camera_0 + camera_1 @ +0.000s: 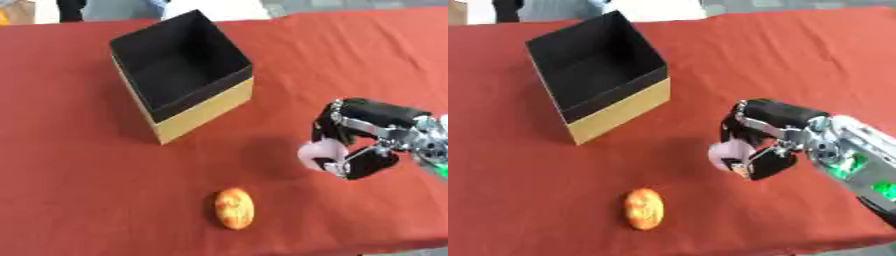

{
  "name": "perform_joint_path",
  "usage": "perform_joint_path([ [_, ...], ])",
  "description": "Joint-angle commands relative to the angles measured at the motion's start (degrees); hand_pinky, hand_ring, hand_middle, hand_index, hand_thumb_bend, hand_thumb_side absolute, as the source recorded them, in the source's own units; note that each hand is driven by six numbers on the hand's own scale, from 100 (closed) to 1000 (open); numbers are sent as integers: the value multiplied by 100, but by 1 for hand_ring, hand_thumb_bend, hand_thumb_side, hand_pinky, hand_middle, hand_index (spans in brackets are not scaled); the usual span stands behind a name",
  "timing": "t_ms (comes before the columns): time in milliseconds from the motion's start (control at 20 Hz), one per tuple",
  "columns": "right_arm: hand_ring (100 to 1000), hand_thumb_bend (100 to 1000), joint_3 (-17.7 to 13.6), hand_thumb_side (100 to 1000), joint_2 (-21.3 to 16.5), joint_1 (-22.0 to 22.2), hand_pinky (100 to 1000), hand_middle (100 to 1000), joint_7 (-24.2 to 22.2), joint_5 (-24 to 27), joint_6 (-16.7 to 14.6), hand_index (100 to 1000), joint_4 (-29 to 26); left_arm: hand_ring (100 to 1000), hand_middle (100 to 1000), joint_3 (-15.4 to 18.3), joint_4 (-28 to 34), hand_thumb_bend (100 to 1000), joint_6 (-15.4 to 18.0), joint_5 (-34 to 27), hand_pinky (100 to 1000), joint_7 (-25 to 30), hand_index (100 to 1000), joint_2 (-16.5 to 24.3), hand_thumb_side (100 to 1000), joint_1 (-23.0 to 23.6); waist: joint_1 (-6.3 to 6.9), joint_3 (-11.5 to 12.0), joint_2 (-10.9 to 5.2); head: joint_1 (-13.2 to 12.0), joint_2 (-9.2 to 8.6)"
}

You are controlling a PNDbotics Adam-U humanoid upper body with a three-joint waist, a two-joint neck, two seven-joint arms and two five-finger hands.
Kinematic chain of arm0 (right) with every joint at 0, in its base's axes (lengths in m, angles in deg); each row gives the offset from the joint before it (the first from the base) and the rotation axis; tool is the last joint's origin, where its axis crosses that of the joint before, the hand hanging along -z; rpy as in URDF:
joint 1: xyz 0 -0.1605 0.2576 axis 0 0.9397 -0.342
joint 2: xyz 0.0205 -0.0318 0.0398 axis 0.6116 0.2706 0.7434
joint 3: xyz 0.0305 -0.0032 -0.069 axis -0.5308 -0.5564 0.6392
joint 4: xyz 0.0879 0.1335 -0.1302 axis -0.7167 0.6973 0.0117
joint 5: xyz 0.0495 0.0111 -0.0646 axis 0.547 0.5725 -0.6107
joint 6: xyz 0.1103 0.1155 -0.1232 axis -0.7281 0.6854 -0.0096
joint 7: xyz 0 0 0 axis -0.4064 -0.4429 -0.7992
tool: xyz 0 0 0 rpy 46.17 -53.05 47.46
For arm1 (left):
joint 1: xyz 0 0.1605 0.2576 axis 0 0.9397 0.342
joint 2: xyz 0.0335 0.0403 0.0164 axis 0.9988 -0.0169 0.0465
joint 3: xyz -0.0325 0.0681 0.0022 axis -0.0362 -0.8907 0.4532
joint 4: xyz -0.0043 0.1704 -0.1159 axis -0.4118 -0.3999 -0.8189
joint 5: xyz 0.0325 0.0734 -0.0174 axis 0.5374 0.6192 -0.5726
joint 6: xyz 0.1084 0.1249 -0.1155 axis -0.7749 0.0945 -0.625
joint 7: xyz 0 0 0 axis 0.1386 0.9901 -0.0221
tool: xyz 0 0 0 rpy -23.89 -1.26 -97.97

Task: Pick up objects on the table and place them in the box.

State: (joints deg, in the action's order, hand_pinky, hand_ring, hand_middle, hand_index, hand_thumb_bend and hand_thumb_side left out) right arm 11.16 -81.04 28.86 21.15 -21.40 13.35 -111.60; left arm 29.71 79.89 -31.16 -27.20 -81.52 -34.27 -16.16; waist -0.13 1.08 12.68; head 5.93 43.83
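A: Which step is this?

B: Carrying, I'd say. The right robot hand (354,142) has its fingers curled round a pale pinkish object (319,151), above the desk (79,190).

A: Next?

B: Swing left over the open black box (179,67) and release. 1 orange object (234,208) remains near the front edge.

No readable text, labels or numbers anywhere

Bright, even light is falling from above, leaving soft shadows on the red tablecloth (79,175) beside the box (182,75) and under the right hand (759,142). Everything is looking slightly blurred; the far edge is glaring white.
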Motion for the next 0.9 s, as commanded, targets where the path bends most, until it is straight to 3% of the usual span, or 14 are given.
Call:
perform_joint_path([
  [50, 371, 100, -274, 100, -212, -219, 361, 346, -66, 100, -47, 482, -89, 930, 792, 77, 84, 100, -6, 36, 612, 19, 862, 113, 360, -31, -6, 6, -103, -42, 29],
  [250, 379, 100, -495, 100, -247, -630, 375, 350, -292, 82, -121, 485, -89, 930, 792, 78, 84, 100, -13, 43, 612, 23, 862, 120, 360, -31, -30, 15, -107, -69, 29],
  [450, 397, 145, -649, 100, -158, -1375, 402, 359, -770, -260, -126, 490, -89, 929, 792, 72, 84, 100, -12, 43, 612, 22, 862, 127, 358, -39, -47, 33, -122, -67, 29],
  [650, 396, 159, -625, 100, 187, -2254, 408, 360, -1323, -647, 30, 487, -89, 929, 793, 65, 84, 100, -10, 39, 613, 22, 862, 127, 353, -46, -42, 81, -122, -12, 29],
  [900, 396, 168, -548, 100, 735, -3170, 419, 363, -1933, -1176, 463, 489, -89, 930, 793, 54, 84, 100, -6, 31, 612, 26, 862, 123, 360, -78, -39, 128, -86, 77, 29],
])
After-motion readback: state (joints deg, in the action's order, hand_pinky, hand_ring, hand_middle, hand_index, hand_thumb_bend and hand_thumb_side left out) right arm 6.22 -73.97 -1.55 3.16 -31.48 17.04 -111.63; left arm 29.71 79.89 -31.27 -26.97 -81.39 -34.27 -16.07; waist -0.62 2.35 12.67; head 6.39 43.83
